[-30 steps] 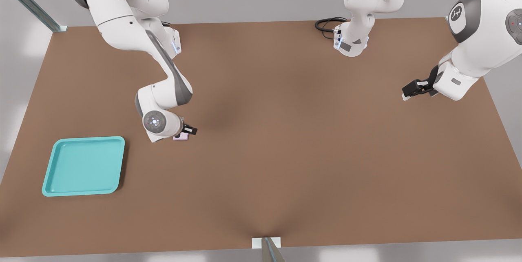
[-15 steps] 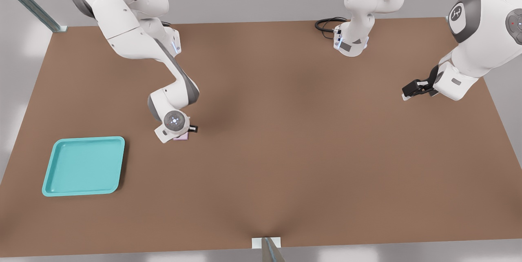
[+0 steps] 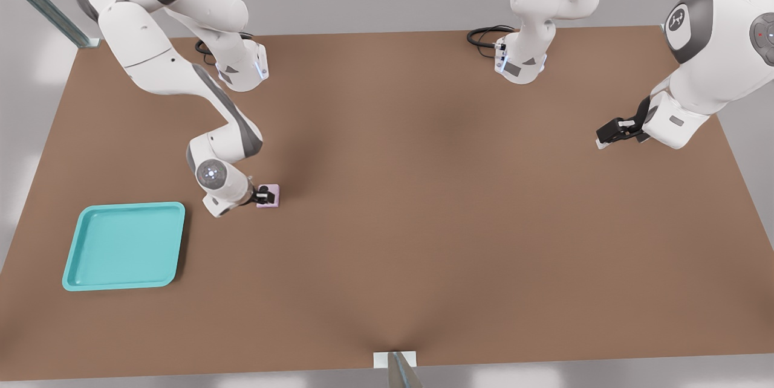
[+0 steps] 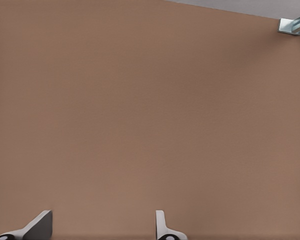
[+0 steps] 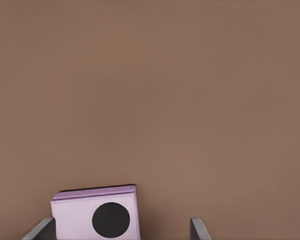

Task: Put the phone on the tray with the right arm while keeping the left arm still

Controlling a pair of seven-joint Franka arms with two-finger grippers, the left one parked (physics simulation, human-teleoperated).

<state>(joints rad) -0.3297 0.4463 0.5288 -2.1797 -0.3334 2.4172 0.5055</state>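
The pale pink phone (image 3: 272,196) lies flat on the brown table (image 3: 423,225), well to the front view's right of the turquoise tray (image 3: 124,246). My right arm's gripper (image 3: 262,196) is low at the phone's tray-side edge, pointing toward the front view's right. In the right wrist view the phone (image 5: 72,217) sits between the fingers, close to one grey fingertip (image 5: 42,230). A wide gap separates it from the other fingertip (image 5: 200,230). The gripper (image 5: 121,231) is open. One black lens shows on the phone.
The tray is empty and lies near the table's edge at the front view's left. The parked arm (image 3: 683,110) hangs over the front view's right side. Black cables (image 3: 484,34) lie by its base (image 3: 520,64).
My right arm's wrist swung from above the phone toward the front view's left and lowered. The fingers now straddle the phone, which lies in the same spot.
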